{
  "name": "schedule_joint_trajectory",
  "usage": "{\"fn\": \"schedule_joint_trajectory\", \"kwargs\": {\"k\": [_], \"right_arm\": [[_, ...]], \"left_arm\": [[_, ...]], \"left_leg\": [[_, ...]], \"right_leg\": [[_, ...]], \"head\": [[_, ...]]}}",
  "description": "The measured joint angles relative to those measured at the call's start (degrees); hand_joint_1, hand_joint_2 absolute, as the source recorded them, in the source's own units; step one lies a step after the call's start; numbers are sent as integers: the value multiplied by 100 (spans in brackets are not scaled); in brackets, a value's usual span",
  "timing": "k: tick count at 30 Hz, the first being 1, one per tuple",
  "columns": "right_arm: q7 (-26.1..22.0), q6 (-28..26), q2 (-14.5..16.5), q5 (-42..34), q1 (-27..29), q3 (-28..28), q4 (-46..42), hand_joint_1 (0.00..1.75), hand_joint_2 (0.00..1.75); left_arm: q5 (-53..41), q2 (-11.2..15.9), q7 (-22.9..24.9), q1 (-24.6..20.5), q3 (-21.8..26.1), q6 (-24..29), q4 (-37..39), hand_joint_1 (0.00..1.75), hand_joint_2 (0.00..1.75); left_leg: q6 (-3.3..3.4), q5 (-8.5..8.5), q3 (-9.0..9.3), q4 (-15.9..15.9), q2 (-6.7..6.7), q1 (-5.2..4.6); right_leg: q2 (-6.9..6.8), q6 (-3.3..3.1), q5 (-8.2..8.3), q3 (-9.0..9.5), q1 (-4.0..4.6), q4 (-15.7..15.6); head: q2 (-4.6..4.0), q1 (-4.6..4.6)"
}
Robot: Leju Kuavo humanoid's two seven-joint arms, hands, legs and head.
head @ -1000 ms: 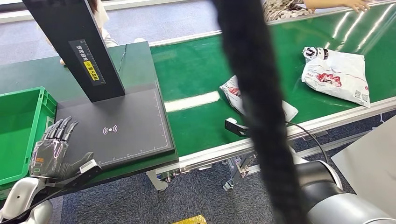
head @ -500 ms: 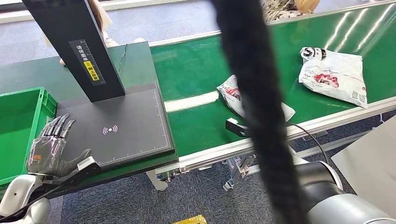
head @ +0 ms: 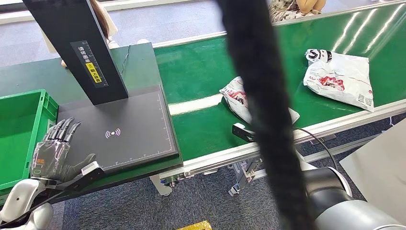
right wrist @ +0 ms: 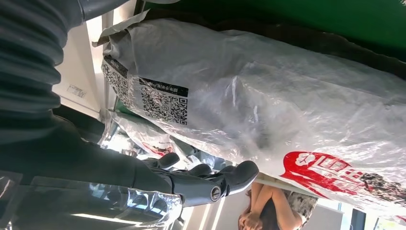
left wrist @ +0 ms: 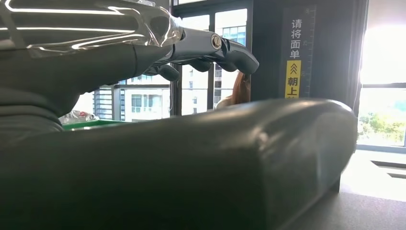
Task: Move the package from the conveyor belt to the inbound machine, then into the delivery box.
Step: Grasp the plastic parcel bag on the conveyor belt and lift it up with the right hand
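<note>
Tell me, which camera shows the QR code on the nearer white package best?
The right wrist view: the package fills it, QR code sharp. In the head view the dark arm hides much of it; the left wrist view looks elsewhere.

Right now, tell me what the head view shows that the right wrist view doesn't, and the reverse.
Head view alone: the left hand open beside the black scanner pad, the green bin, and a second package farther along the green conveyor belt.
Right wrist view alone: the right hand with its fingers spread right by the near package, and the package's QR labels.
Both: the near white package lying on the belt.
</note>
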Motion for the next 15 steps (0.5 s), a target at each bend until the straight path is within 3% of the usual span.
{"fn": "schedule_joint_trajectory", "kwargs": {"k": [15], "right_arm": [[78,425,-43,-64,26,-151,0,1,175]], "left_arm": [[-52,-169,0,-386,-42,-183,123,0,0]], "left_leg": [[0,0,1,1,-1,0]], "right_leg": [[-1,0,0,3,0,0]], "head": [[0,0]]}}
